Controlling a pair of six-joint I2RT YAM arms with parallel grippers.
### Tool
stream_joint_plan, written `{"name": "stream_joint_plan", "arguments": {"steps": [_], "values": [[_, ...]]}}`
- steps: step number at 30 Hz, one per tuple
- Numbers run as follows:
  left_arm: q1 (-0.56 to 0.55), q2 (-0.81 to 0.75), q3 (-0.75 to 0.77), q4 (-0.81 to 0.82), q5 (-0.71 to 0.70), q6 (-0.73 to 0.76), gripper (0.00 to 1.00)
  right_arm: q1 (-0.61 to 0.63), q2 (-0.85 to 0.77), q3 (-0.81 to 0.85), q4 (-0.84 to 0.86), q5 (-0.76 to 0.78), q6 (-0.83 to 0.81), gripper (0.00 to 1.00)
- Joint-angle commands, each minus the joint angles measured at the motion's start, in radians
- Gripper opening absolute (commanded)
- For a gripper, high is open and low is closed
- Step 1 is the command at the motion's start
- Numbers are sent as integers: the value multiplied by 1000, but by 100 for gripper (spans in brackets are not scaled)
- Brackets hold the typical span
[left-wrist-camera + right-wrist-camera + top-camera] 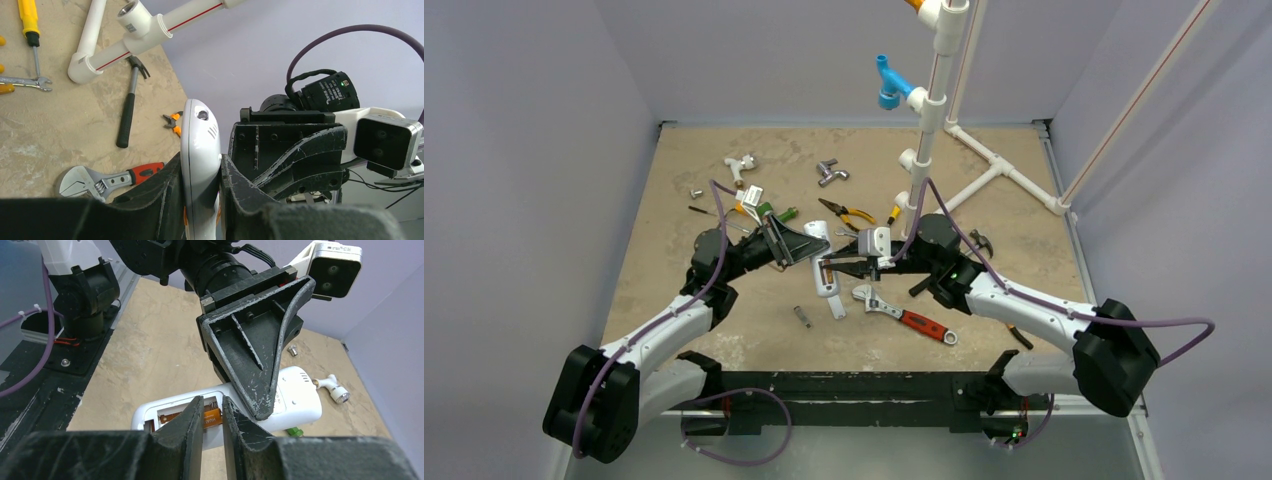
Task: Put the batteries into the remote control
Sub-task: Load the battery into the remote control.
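My left gripper (796, 246) is shut on the remote control (817, 238) and holds it above the table. In the left wrist view the jaws (200, 158) clamp the white body (200, 135) edge-on. In the right wrist view the remote (300, 401) shows its back, with the compartment open and an orange battery (212, 418) lying in it. My right gripper (212, 404) has its tips at the compartment, jaws a narrow gap apart, and the battery shows through the gap. It sits just right of the remote in the top view (831, 268). I see no second battery clearly.
A red-handled adjustable wrench (906, 316) lies on the table below the grippers. Orange-handled pliers (848, 212), a small metal cylinder (802, 318), a hammer (127, 107) and a white pipe frame (984, 170) lie around. A white tap fitting (332, 389) lies beyond the remote.
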Motion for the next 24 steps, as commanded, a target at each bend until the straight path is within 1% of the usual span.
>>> {"name": "stream_joint_plan", "arguments": {"steps": [1,11,24], "values": [[-1,-8,35,73,13,-11,0,-1,3,45,-35,-15,-34,16],[-2,-23,36,60,1,-13,0,-2,0,33,-81,-21,-39,12],[-2,-22,49,51,-13,-16,0,0,-4,-9,-122,-14,-43,12]]}}
